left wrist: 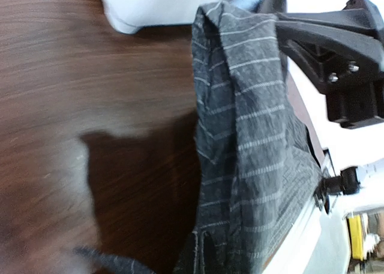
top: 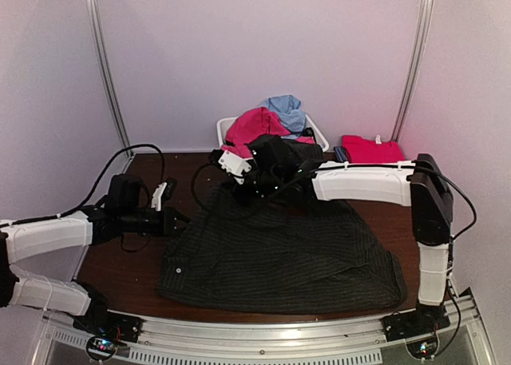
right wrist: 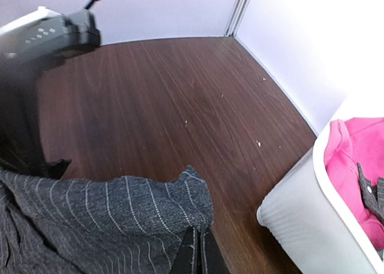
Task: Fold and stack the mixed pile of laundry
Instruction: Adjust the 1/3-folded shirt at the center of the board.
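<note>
- The left gripper (top: pixel 180 217) is clamped shut on the left edge of the black pinstriped garment (top: pixel 279 253). The rest of the garment lies spread on the table (top: pixel 128 261), out to this gripper's right. Just ahead of its fingers the cloth gathers into a narrow bunch. If only one layer is caught, a lift would likely drag the lower layer and skew the fold.
- Between the two grippers the held edge runs as a raised, rumpled band. Uneven travel of the arms would probably tighten it and pull it out of the weaker pinch.
- The right gripper (right wrist: pixel 195 253) is clenched on the garment's far corner, and only a small tip of cloth shows past its fingertips. That shallow bite could slip under the weight of the spread fabric.
- The white tub (right wrist: pixel 294 220) sits just to the right of this gripper's fingers, holding a pink-red garment (top: pixel 255 125) and a light blue one (top: pixel 286 109). A careless swing risks nudging the tub or snagging that cloth.
- Well beyond the right gripper, behind its own forearm, lies a folded pink-red piece (top: pixel 371 149). A wide sweep of the arm might disturb it.
</note>
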Motion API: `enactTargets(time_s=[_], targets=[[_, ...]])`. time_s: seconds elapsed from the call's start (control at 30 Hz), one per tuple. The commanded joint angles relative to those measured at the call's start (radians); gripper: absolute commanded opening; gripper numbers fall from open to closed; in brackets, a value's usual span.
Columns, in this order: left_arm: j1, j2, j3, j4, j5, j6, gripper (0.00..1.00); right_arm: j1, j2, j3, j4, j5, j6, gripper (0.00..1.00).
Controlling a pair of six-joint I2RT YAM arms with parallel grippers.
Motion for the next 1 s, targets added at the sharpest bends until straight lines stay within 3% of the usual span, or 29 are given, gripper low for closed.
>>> enactTargets(time_s=[0.0, 0.03, 0.1, 0.13, 0.17, 0.23, 0.3, 0.4, 0.53, 0.6, 0.77, 0.97], targets=[[0.030, -0.163, -0.037, -0.231, -0.240, -0.099, 0.03, 0.008, 0.125, 0.116, 0.125, 0.005, 0.011, 0.00], [0.035, -0.203, -0.034, -0.287, -0.337, -0.123, 0.10, 0.013, 0.151, 0.141, 0.143, -0.009, 0.013, 0.00], [0.050, -0.283, -0.029, -0.364, -0.452, -0.163, 0.36, 0.027, 0.211, 0.206, 0.143, -0.012, 0.018, 0.03], [0.067, -0.303, -0.026, -0.383, -0.480, -0.171, 0.53, 0.031, 0.241, 0.253, 0.114, 0.005, 0.019, 0.13], [0.087, -0.309, -0.018, -0.406, -0.505, -0.175, 0.63, 0.034, 0.266, 0.295, 0.084, 0.031, 0.030, 0.19], [0.133, -0.296, 0.007, -0.438, -0.555, -0.172, 0.69, 0.032, 0.271, 0.322, 0.029, 0.089, 0.057, 0.36], [0.151, -0.254, 0.032, -0.410, -0.560, -0.139, 0.70, 0.021, 0.211, 0.282, 0.006, 0.122, 0.088, 0.54], [0.150, -0.146, 0.079, -0.301, -0.505, -0.060, 0.70, -0.008, 0.092, 0.203, -0.045, 0.105, 0.154, 0.65], [0.113, 0.052, 0.202, -0.131, -0.354, 0.070, 0.60, -0.070, -0.116, -0.009, -0.077, -0.036, 0.252, 0.66], [0.080, 0.172, 0.303, -0.162, -0.379, 0.133, 0.58, -0.123, -0.209, -0.168, -0.074, -0.097, 0.333, 0.67], [-0.006, 0.412, 0.483, -0.158, -0.292, 0.238, 0.47, -0.253, -0.392, -0.472, -0.095, -0.177, 0.433, 0.63], [-0.025, 0.630, 0.563, -0.210, -0.315, 0.198, 0.35, -0.408, -0.515, -0.715, -0.051, -0.229, 0.526, 0.59]])
